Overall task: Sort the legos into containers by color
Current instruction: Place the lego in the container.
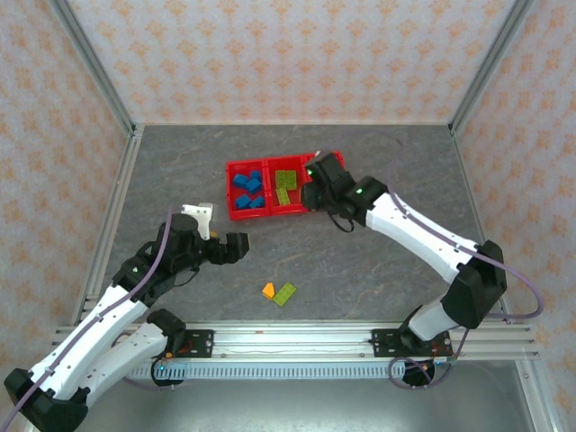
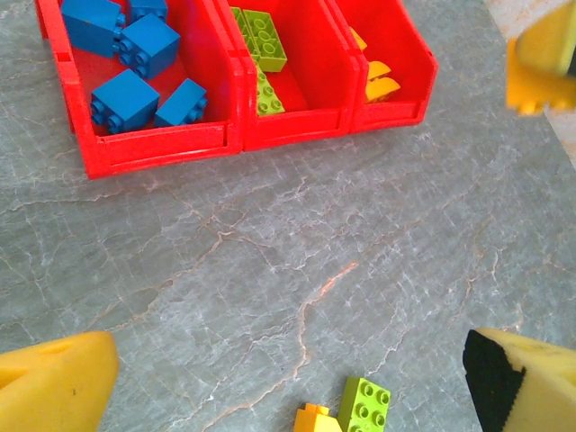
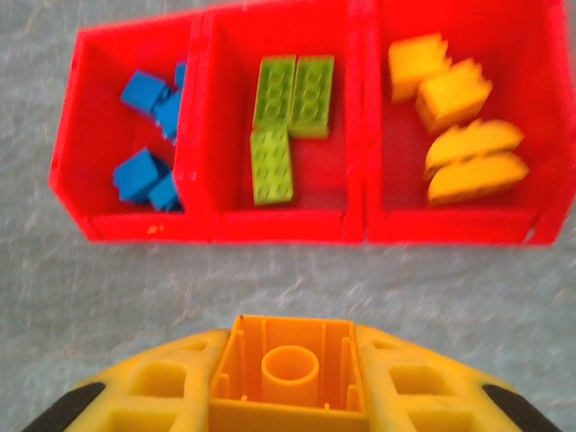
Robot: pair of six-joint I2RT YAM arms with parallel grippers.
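The containers [image 1: 236, 216] are three joined red bins in a row. Blue legos [image 3: 148, 135] lie in the left bin, green legos [image 3: 288, 99] in the middle one, orange legos [image 3: 459, 117] in the right one. My right gripper [image 3: 290, 382] is shut on an orange lego [image 3: 290, 364], hollow underside facing the camera, held above the table just in front of the bins. That gripper [image 1: 315, 175] sits over the row's right end. An orange lego [image 1: 268, 290] and a green lego [image 1: 285, 293] lie loose, touching, on the table. My left gripper [image 1: 220, 232] hangs open to their upper left, holding nothing.
The grey stone-patterned table [image 1: 378, 162] is walled by a metal frame and patterned panels. In the left wrist view the loose green lego [image 2: 365, 405] and orange lego [image 2: 317, 421] lie at the bottom edge between the wide-apart yellow fingers [image 2: 54, 382].
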